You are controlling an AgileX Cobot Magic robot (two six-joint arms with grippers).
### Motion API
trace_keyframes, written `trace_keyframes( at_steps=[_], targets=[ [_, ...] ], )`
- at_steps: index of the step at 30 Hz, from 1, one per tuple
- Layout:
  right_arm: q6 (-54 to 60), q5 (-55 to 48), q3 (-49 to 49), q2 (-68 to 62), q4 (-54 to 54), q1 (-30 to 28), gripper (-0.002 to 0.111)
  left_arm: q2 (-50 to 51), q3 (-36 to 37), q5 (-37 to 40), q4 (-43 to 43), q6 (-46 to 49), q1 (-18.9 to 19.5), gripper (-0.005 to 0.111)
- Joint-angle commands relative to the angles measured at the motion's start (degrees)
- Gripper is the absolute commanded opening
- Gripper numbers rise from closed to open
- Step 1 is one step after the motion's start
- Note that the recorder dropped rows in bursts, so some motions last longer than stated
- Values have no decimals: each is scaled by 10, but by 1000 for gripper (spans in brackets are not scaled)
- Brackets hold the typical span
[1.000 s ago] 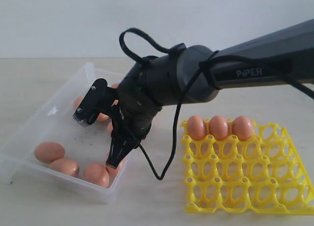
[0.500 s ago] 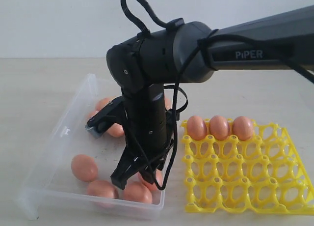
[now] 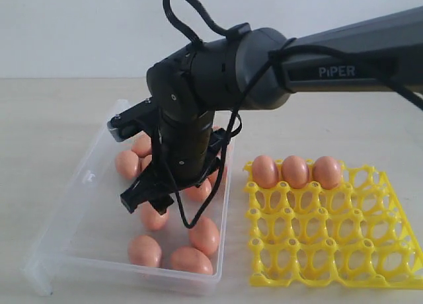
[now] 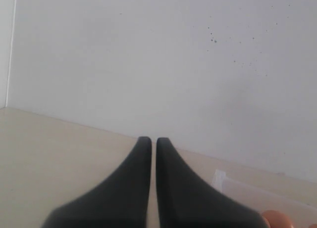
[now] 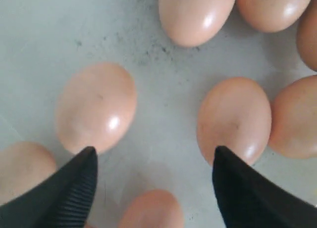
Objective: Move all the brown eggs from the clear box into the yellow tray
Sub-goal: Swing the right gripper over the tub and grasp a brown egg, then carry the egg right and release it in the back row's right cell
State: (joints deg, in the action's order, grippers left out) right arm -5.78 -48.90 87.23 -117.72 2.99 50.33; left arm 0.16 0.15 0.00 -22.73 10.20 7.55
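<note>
The clear box lies at the left with several brown eggs loose on its floor. On the right, the yellow tray carries three brown eggs in its back row. My right gripper reaches across and hangs open just above the box. In the right wrist view the right gripper holds nothing; one egg lies by one fingertip, another egg by the other, and a third egg sits lower between them. The left gripper is shut and empty, beside a box corner.
The box's right wall stands close to the tray's left edge. Dark smudges mark the box floor. A black cable loops over the right arm and hangs down near the box. Pale tabletop surrounds both containers.
The right gripper's jaws have spread wider, and it has lifted and turned over the box. The box has shifted on the table and the eggs inside have rolled to new spots.
</note>
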Motion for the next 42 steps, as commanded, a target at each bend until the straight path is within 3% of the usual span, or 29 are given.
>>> trace_keyframes(
  at_steps=[1,11,27,28,30,33,38,40,42],
  targets=[
    [-46,19,2,-3,20,-29,66,-2,-2,0,-2,4,-2,4],
    [89,24,2,-10,-25,-68,64,-2,-2,0,-2,4,-2,4],
    [108,9,56,-76,-30,-68,60,-2,-2,0,-2,4,-2,4],
    [108,4,60,-78,-30,-68,58,-2,-2,0,-2,4,-2,4],
    [108,-6,63,-84,-30,-68,43,-2,-2,0,-2,4,-2,4],
    [108,-16,63,-85,-30,-68,-1,-2,-2,0,-2,4,-2,4],
    [97,47,60,-82,-25,-68,1,-2,-2,0,-2,4,-2,4],
    [82,130,40,-67,-25,-65,0,-2,-2,0,-2,4,-2,4],
    [58,319,-28,-34,-25,-59,0,-2,-2,0,-2,4,-2,4]
  ],
)
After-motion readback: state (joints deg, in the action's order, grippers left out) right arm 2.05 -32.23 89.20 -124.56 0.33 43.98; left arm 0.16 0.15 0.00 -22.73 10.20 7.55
